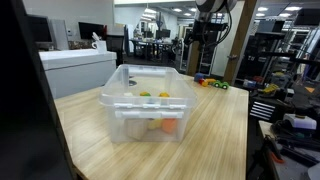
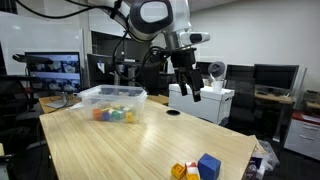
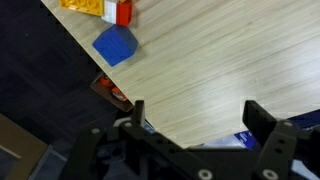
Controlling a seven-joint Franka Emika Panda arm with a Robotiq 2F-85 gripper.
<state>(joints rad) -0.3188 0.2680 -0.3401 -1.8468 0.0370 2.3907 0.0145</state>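
Currently listed: jaws, spread wide and empty, hanging above the edge of the desk [image 2: 120,140]. Blue block [image 3: 113,45], the nearest item, lies near the desk's corner, just beside red and yellow blocks [image 3: 105,8]. Clear bin [image 2: 90,105] holding coloured blocks stands well apart.

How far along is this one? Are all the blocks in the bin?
Done: several coloured blocks lie in the clear bin. In hand: nothing; the gripper hangs open and empty over the table's edge. Left: a blue block and the yellow and red blocks beside it sit near the table's corner.
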